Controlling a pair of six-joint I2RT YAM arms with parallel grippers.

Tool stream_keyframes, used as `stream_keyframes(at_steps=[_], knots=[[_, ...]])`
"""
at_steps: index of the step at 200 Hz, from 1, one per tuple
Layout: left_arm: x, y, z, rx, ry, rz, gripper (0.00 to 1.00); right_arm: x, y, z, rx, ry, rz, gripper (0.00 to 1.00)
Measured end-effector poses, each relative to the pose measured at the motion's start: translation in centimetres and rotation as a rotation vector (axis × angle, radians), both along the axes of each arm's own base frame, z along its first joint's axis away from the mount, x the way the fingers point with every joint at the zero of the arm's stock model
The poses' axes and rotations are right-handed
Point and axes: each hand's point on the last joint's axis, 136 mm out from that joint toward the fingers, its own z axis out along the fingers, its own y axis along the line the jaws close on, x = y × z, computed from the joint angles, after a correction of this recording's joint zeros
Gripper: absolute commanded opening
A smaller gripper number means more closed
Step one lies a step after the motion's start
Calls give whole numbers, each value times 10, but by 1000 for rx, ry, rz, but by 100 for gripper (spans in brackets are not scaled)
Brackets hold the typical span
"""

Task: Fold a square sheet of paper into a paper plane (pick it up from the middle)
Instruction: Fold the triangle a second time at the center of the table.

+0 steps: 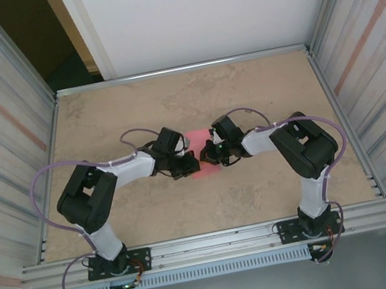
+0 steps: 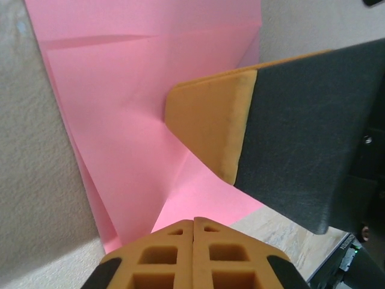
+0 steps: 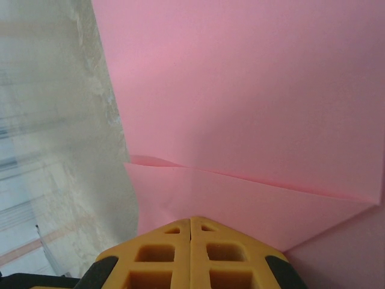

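2 end effectors meet mid-table (image 1: 133,102) over the pink paper (image 1: 199,152), which lies flat with creases showing. Left end effector (image 1: 185,165) and right end effector (image 1: 213,154) are both pinched closed (empty, apparently), likely pressing a fold down.

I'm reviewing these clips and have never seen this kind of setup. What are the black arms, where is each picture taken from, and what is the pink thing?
Two robot arms are bolted at the near edge of a table. The overhead picture looks down on both; the other two come from cameras on each wrist. The pink thing is a creased sheet of paper lying between them. The left claw and right claw are both shut, their tips on the paper; whether either pinches it is unclear. The orange pad in the left wrist picture is the right claw's finger.
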Motion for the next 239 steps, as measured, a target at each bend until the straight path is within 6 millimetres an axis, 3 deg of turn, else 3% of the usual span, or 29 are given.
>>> stream_keyframes(at_steps=[72,239], knots=[[-1,3,-15,43,10,2,3,1,1,0,5,11,4,0],[0,7,-18,66,-4,-3,3,1,1,-1,5,13,5,0]])
